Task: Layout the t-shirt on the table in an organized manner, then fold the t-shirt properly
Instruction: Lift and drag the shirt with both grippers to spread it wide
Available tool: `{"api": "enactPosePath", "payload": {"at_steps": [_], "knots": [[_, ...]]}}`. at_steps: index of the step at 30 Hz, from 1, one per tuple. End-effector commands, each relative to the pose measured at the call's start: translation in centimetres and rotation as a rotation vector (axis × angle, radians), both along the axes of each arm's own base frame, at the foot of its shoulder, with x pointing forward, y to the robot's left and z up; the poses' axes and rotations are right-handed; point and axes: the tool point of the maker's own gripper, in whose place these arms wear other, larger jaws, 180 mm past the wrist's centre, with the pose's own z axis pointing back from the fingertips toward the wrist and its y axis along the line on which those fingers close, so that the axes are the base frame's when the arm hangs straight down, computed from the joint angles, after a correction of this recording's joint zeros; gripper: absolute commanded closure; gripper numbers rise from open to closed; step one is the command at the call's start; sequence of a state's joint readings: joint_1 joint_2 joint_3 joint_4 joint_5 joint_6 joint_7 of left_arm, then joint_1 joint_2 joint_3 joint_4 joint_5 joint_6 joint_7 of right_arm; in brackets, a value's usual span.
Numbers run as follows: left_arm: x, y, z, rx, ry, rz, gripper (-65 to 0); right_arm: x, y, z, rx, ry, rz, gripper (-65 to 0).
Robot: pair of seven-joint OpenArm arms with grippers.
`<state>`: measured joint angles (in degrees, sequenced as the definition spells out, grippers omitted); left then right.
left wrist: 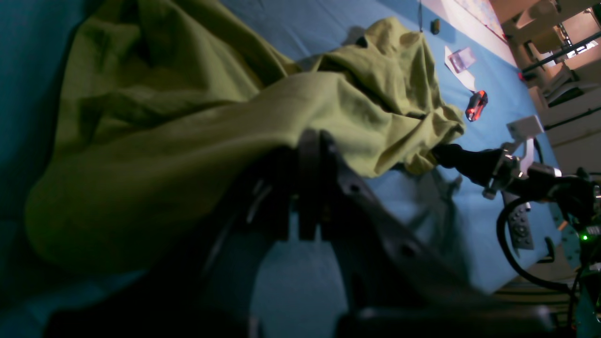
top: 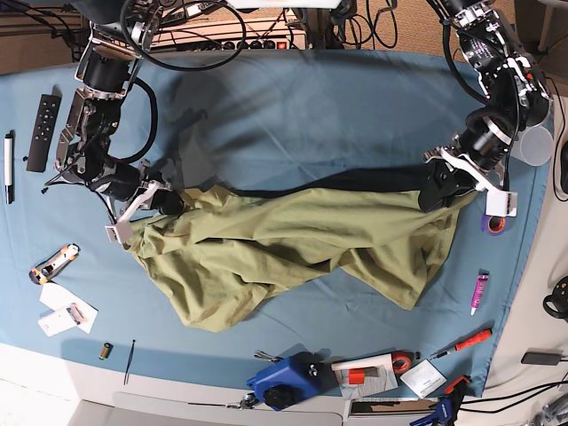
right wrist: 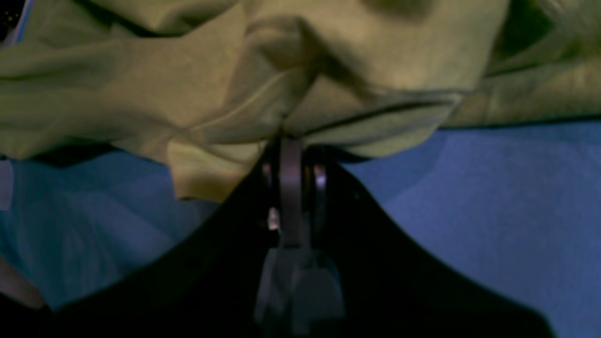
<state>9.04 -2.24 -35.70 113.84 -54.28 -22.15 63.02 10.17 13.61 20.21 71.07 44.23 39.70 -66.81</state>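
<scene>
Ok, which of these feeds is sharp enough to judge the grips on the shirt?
Base view: evenly lit and sharp, the t-shirt stretched between both arms. Right wrist view: soft and dim, right gripper a dark shape against the cloth. Left wrist view: underexposed, left gripper blurred in shadow.

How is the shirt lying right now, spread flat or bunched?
Bunched. The shirt hangs stretched and wrinkled between the left gripper and right gripper, its lower part crumpled on the table.

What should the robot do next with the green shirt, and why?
Probably pull the two arms gently apart. The left gripper and right gripper each pinch an end of the t-shirt, which sags crumpled on the table.
</scene>
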Motion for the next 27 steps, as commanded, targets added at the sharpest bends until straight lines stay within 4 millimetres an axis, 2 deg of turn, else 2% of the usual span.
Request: {"api": "enactPosePath", "payload": {"at_steps": [1, 3, 6, 9, 11, 13, 17, 20, 27], "knots": [[0.4, 0.1, 1.5, -0.004, -0.059, 0.000, 0.0, 1.3, -0.8, 2.3, 0.001, -0.070, -0.010, 0.0], [0.4, 0.1, 1.5, -0.004, -0.059, 0.000, 0.0, 1.3, -1.2, 3.8, 0.024, -0.101, -0.018, 0.0], [0.4, 0.1, 1.5, -0.005, -0.059, 0.000, 0.0, 1.3, -2.1, 7.8, 0.062, -0.200, -0.034, 0.0], [0.4, 0.0, 1.5, -0.004, -0.058, -0.001, 0.0, 0.8, -3.7, 10.3, 0.016, -0.254, -0.054, 0.0], [0.3, 0.0, 1.3, -0.002, -0.048, -0.007, 0.0, 0.3, -4.6, 10.5, 0.004, -0.257, -0.078, 0.0], [0.0, -0.2, 0.9, 0.005, -0.022, -0.025, 0.0, -0.5, -5.0, 9.8, 0.002, -0.235, -0.089, 0.0], [-0.5, -0.1, 0.2, 0.009, 0.018, -0.029, 0.0, -2.7, -4.5, 8.7, 0.059, -0.204, -0.070, 0.0], [-1.5, 0.5, -0.6, 0.046, 0.056, -0.041, 0.0, -4.4, -5.0, 8.2, 0.071, -0.190, -0.084, 0.0], [-3.8, 2.0, -1.6, 0.139, 0.119, -0.068, 0.0, -8.5, -7.8, 9.9, 0.034, -0.236, -0.161, 0.0]]}}
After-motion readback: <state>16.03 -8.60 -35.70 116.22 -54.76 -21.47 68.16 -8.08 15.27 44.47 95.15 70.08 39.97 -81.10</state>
